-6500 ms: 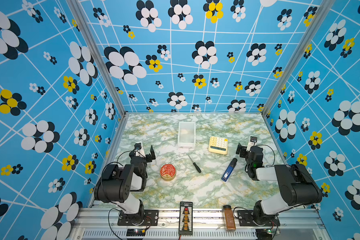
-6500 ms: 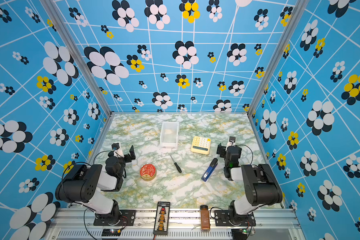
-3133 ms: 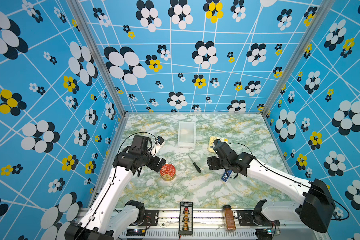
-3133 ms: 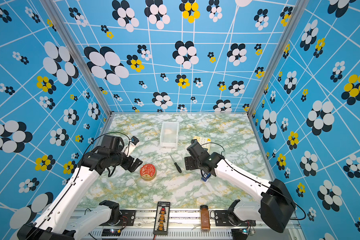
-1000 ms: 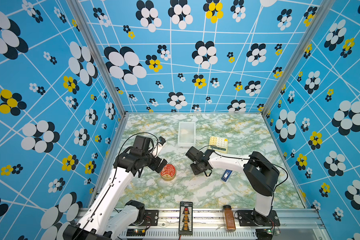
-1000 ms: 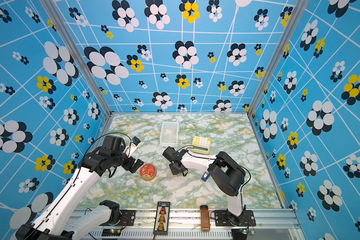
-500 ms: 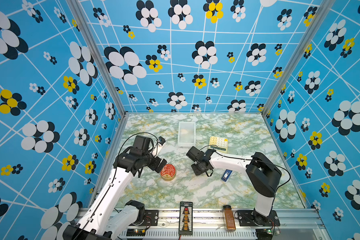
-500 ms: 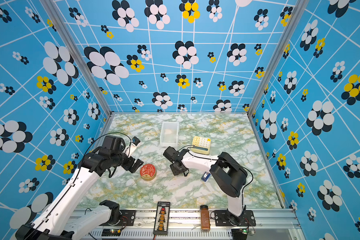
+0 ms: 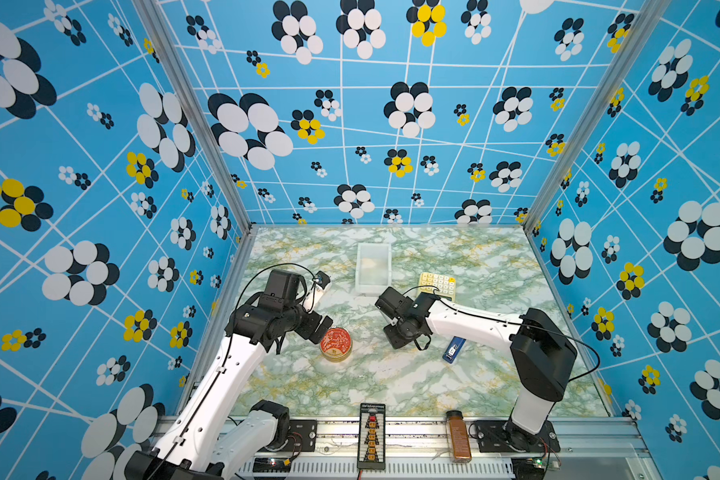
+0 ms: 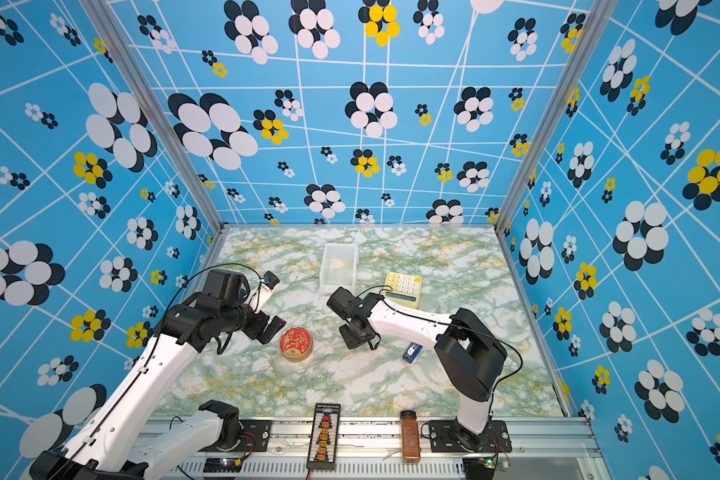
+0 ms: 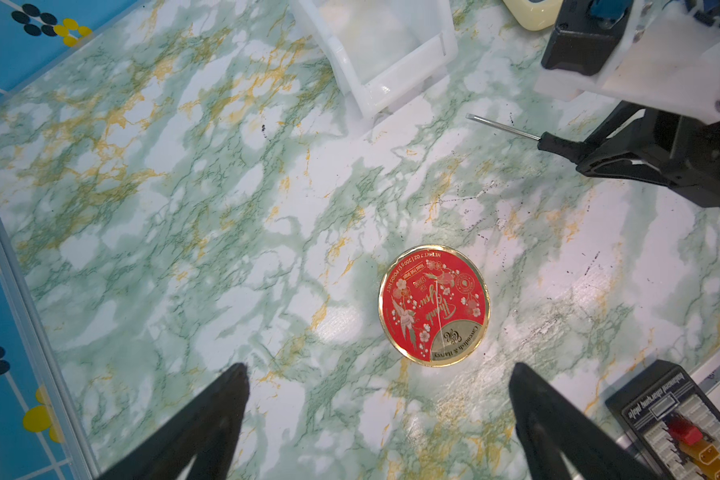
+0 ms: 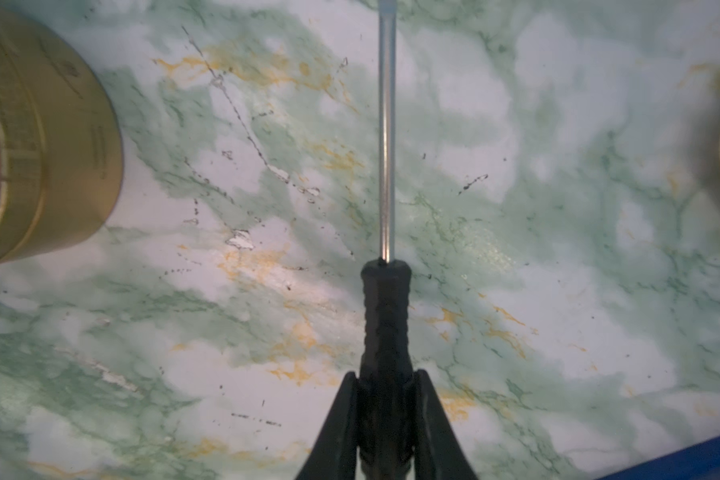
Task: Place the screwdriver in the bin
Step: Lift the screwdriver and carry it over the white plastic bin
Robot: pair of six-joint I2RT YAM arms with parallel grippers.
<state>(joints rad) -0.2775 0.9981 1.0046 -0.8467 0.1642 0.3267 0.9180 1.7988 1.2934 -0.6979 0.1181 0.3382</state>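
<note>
The screwdriver (image 12: 385,316), with a black handle and a thin grey shaft, lies flat on the marble table. My right gripper (image 12: 385,376) is shut on the rear of its handle, one finger on each side. In the left wrist view the screwdriver's shaft (image 11: 504,128) sticks out of the right gripper (image 11: 591,160) toward the bin (image 11: 404,75). In both top views the right gripper (image 9: 398,332) (image 10: 352,332) hides the screwdriver, just in front of the white bin (image 9: 373,289) (image 10: 336,286). My left gripper (image 9: 323,328) (image 10: 273,328) (image 11: 377,370) hangs open beside the red tin, holding nothing.
A round red tin (image 9: 335,343) (image 11: 433,305) sits left of the right gripper. A pale yellow calculator (image 9: 437,284) lies right of the bin. A blue-and-black gadget (image 9: 453,349) lies under the right forearm. A charger board (image 9: 371,436) and a brown bottle (image 9: 458,436) rest on the front rail.
Since three seconds ago the right arm has swung left from the gadget to the screwdriver and shut on its handle. Over the last second it has barely moved. The left arm has held still.
</note>
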